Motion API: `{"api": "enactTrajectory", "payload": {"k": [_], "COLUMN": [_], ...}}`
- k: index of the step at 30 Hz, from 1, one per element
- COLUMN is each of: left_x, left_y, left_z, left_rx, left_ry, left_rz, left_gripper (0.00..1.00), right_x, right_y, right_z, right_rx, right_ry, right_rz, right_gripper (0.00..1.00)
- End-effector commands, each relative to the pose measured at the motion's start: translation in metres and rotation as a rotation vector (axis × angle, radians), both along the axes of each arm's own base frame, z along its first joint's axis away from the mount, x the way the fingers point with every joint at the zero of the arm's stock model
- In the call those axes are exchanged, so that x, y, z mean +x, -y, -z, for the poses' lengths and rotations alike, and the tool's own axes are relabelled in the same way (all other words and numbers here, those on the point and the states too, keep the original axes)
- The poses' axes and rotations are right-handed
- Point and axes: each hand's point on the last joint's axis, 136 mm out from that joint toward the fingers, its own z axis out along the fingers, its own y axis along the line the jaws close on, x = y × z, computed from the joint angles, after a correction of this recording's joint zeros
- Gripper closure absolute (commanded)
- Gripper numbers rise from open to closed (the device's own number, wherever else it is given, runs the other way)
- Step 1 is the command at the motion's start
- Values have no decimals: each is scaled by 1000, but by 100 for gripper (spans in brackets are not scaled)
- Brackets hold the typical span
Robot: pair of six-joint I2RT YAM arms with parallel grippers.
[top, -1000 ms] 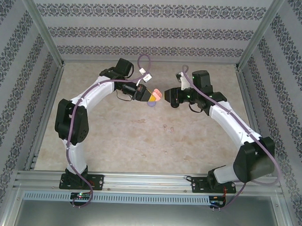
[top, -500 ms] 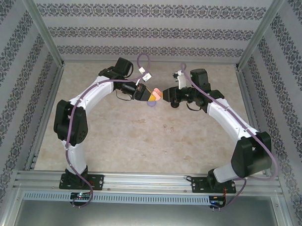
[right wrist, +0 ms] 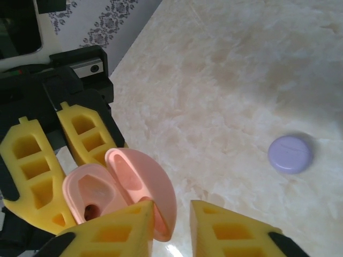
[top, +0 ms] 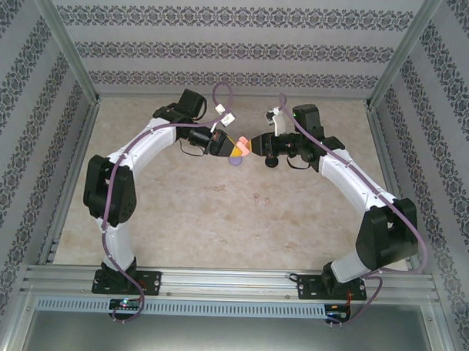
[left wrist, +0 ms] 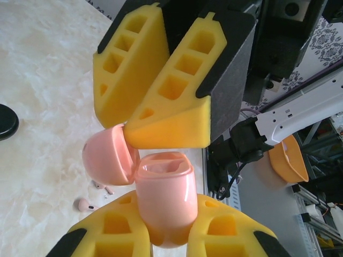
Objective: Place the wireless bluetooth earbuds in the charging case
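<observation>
With my left gripper point(left wrist: 166, 227) clamped on the pink case point(left wrist: 163, 198) above the table's point(right wrist: 241, 80) far middle, earbuds point(left wrist: 84, 204) lying mid-table, and my right gripper point(right wrist: 171, 214) with fingers apart astride the lid point(right wrist: 142, 182), a squeeze could twist the case loose.

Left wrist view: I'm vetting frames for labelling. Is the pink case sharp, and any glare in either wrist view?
Left wrist: pink case sharp, soft highlights on its glossy body, no blown-out glare. Right wrist: purple case slightly soft with a faint shadow; table shows a bright sheen near the bottom edge.
</observation>
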Motion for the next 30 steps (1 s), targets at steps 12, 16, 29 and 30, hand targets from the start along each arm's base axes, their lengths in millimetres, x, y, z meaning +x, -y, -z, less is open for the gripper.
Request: {"api": "enactTrajectory", "payload": {"k": [12, 16, 29, 30], "left_x": [-9, -9, -7, -7], "left_y": [1, 1, 4, 4], "left_z": [-32, -34, -28, -27], "left_rx": [-57, -60, -38, -36], "left_ry": [54, 58, 54, 56], "left_rz": [32, 33, 27, 25], "left_gripper": [100, 100, 80, 74], "right_x": [-4, -5, -3, -3], "right_y": [-1, 2, 2, 3], "right_z": [-8, -5, -14, -14], "right_rx": [51, 56, 44, 32], "right_ry": [24, 18, 56, 62], "right_rz": [-51, -49, -27, -20], "right_gripper": [81, 90, 100, 100]}}
